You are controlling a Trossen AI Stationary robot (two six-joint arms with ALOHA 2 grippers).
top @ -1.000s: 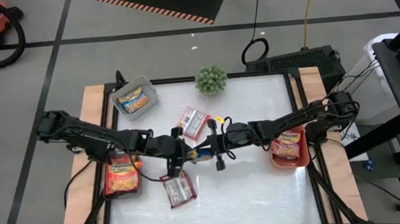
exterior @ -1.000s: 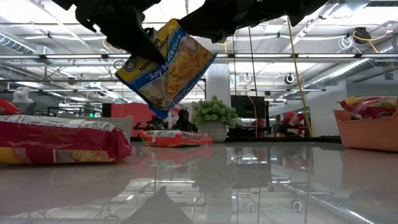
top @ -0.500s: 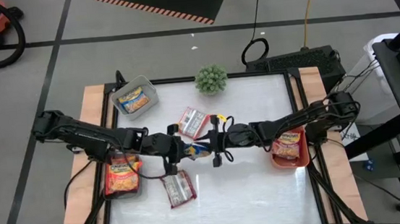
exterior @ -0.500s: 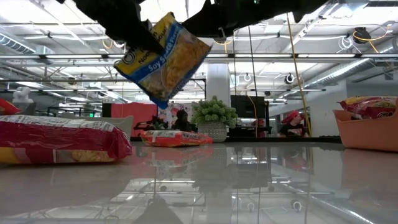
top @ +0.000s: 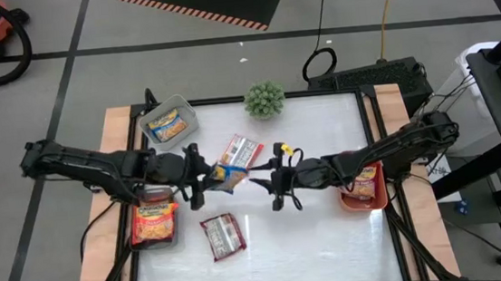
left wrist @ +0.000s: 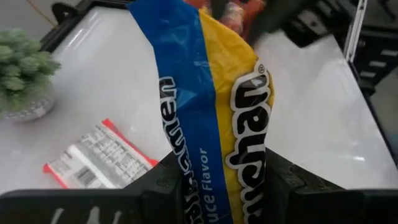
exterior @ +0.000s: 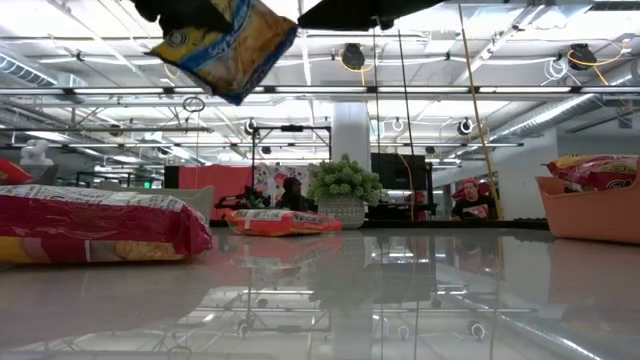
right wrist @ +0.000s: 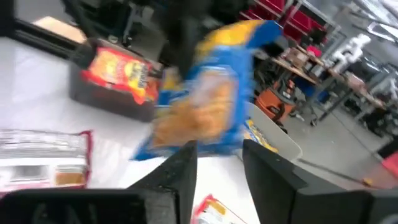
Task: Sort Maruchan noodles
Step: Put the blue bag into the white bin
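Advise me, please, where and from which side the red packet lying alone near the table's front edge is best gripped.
The red packet is probably best pinched across its narrow width, mid-length, coming straight down from above: it lies flat on the table, both long edges are free, and nothing stands beside it.

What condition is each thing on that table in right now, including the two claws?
Left gripper: shut on the yellow-and-blue packet.
Yellow-and-blue packet: held in the air, clear of the table.
Right gripper: open, empty, beside the packet.
Red packet near the plant: lying flat.
Red packet nearer the front: lying flat.
Grey bin: holds a yellow packet.
Orange bin: holds a red packet.
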